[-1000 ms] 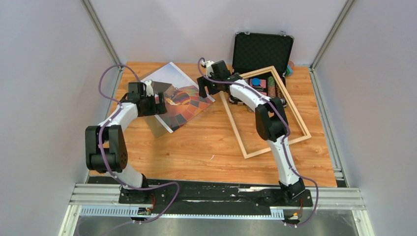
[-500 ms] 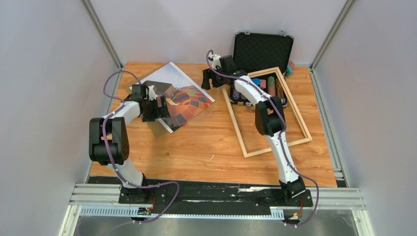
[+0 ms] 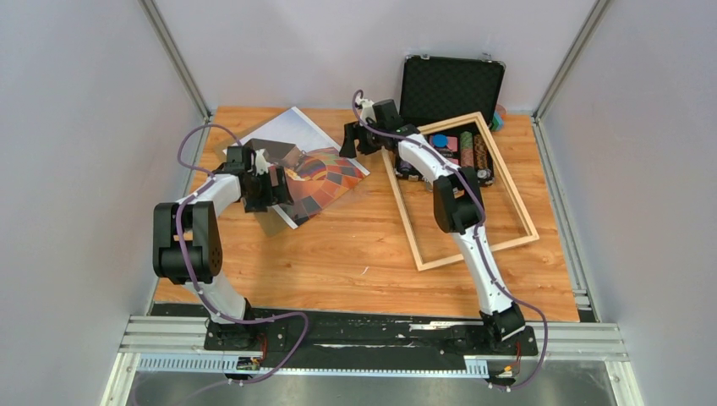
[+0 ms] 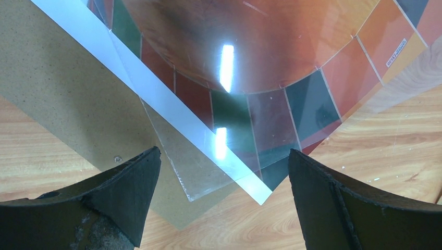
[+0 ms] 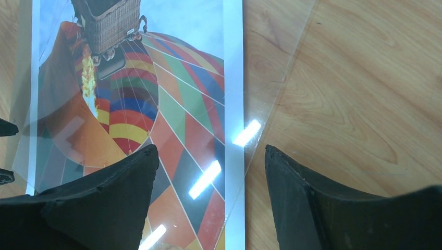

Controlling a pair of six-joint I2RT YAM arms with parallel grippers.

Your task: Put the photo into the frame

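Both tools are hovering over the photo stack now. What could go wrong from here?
1. A clear sheet lies skewed over the photo; the open right tool at that edge may pinch the sheet too.
2. Below the open left tool, the brown backing board juts out under the photo's corner and could be grabbed along.
3. The frame has its far end over the open case, so it may sit tilted.

We see a glossy paper photo [image 5: 172,104] under a clear, shiny sheet [image 4: 187,166], a matt brown board [image 4: 57,88] beside it, and a smooth wood-grain surface [image 5: 365,78].
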